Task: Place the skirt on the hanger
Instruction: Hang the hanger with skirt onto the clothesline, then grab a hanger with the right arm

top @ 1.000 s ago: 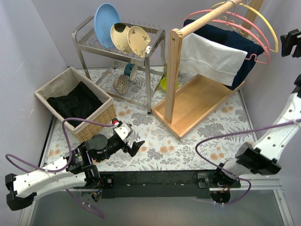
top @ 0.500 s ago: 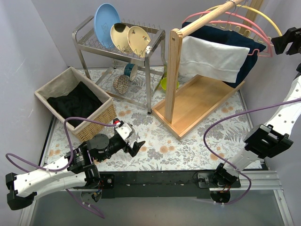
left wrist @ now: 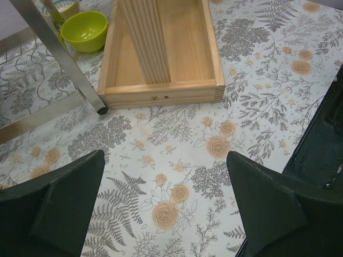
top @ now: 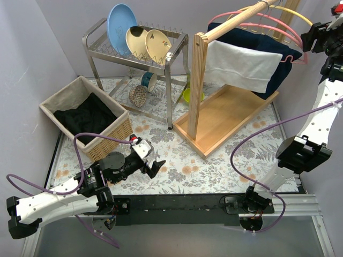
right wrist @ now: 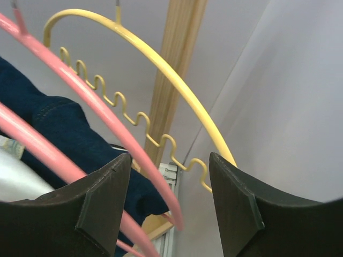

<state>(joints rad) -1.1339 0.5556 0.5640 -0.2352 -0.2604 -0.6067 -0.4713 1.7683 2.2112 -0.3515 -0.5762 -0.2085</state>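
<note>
Right claw [right wrist: 169, 160] is up at the far right end of the wooden rack [top: 198, 80], fingers apart, gripping nothing. The pink hanger [right wrist: 75, 88] runs down through the gap between them. My left finger covers the spot where it passes, so I cannot tell whether it touches. The yellow hanger [right wrist: 161, 63] arcs behind, its lower end hidden by my right finger. The white skirt [top: 244, 67], if I judge that cloth rightly, hangs folded over the pink hanger's lower bar. From the wrist it shows only as a pale sliver at the frame's left edge. A navy garment [right wrist: 59, 134] hangs behind it, partly covered. From above, the picture edge cuts off part of this claw. Left claw [left wrist: 163, 158] hangs low over the flowered worktop [left wrist: 257, 80], spread wide and empty, near the rack's tray base. A black cloth [top: 86, 115] lies in the basket [top: 115, 134], its shape unreadable.
</note>
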